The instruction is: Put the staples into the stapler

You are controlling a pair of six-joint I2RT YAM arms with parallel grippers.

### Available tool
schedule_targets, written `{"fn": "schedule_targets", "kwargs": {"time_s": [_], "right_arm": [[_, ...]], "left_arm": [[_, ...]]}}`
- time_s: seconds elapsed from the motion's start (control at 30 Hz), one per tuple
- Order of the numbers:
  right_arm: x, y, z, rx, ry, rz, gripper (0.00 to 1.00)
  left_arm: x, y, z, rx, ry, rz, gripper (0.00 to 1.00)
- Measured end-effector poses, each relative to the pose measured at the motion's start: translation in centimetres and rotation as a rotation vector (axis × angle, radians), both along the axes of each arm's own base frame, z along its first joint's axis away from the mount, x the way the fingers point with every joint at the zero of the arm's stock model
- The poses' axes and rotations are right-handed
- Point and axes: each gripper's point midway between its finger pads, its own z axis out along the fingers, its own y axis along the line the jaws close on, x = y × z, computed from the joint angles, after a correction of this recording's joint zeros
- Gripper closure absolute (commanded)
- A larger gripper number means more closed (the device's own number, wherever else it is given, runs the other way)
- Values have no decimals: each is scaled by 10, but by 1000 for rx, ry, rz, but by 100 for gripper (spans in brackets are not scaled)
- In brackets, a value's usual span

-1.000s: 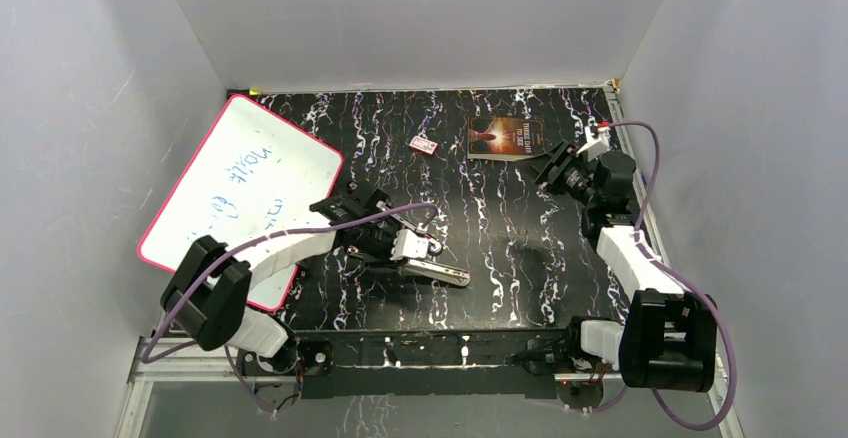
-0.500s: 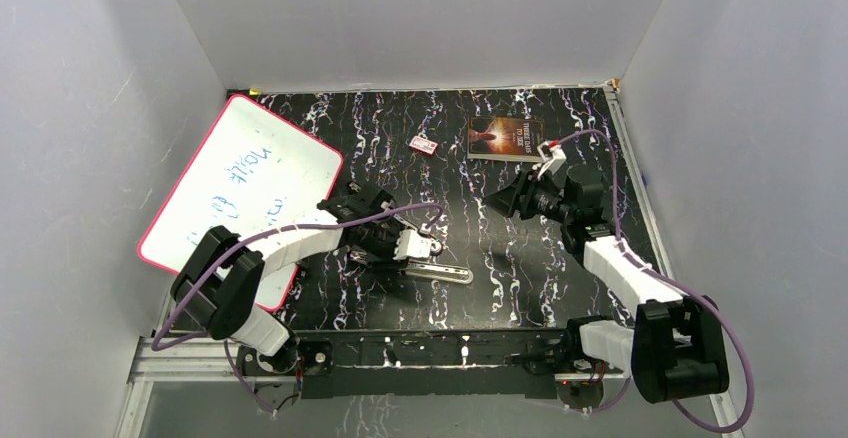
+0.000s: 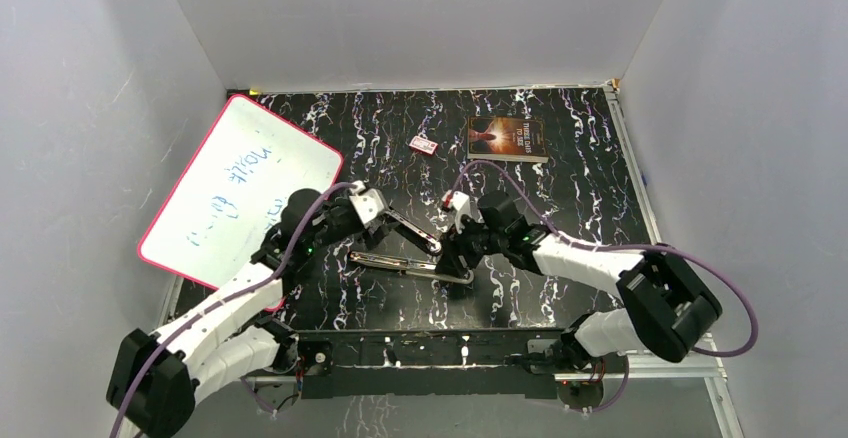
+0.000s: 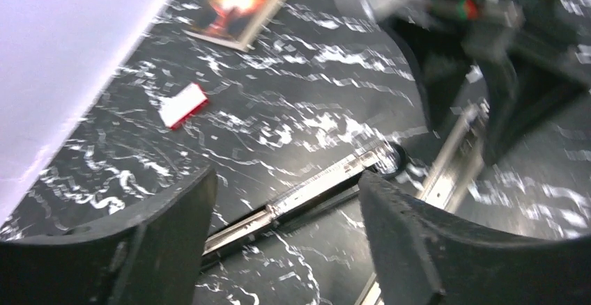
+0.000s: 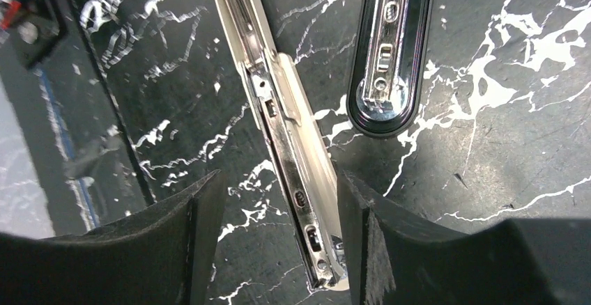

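Over the splayed-open stapler (image 3: 400, 263), the right claw (image 5: 279, 193) stands spread, straddling its steel rail (image 5: 296, 145); the left claw (image 4: 286, 200), spread too, hovers beside it. Where the staples lie, I cannot tell.

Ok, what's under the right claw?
The opened stapler's chrome magazine rail lies on the table between the open right claw's fingers, the black base just beside it. Whether staples sit inside the rail cannot be told; its far end runs out of frame.
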Motion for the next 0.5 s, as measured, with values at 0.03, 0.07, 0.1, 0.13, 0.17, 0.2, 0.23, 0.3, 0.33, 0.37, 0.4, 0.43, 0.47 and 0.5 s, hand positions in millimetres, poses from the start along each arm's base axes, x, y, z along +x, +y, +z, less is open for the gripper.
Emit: {"fn": "schedule_targets", "kwargs": {"time_s": [0.03, 0.07, 0.1, 0.13, 0.17, 0.2, 0.23, 0.3, 0.33, 0.37, 0.4, 0.43, 0.47, 0.5], "right_arm": [[-2, 3, -6, -24, -3, 10, 31], [-4, 6, -10, -52, -10, 23, 31], [-4, 7, -13, -63, -13, 28, 31], [-5, 10, -16, -85, -22, 37, 32], [-5, 13, -19, -99, -31, 46, 32], [-6, 15, -22, -118, -39, 55, 33], [-7, 16, -24, -132, -45, 62, 34], [-9, 17, -29, -162, -59, 75, 36], [-9, 17, -32, -176, -62, 78, 37], [-9, 16, -34, -191, -67, 80, 39], [-10, 15, -37, -206, -71, 84, 42], [-10, 15, -39, -217, -76, 82, 46], [-11, 14, -41, -228, -79, 83, 50], [-11, 14, -42, -238, -86, 82, 55]], "left_arm": [[3, 4, 10, -48, -19, 39, 22], [7, 9, 18, -91, -34, 91, 22], [8, 12, 21, -106, -39, 106, 22], [10, 16, 26, -132, -46, 138, 22], [12, 19, 32, -153, -52, 163, 21], [15, 21, 39, -177, -62, 187, 21], [17, 23, 42, -188, -68, 200, 21], [19, 26, 48, -209, -75, 228, 21], [21, 28, 49, -217, -76, 243, 21], [22, 30, 50, -222, -74, 256, 21], [24, 31, 51, -225, -73, 270, 21], [25, 33, 51, -228, -69, 282, 21], [26, 34, 52, -230, -70, 296, 21], [27, 35, 54, -232, -72, 304, 21]]}}
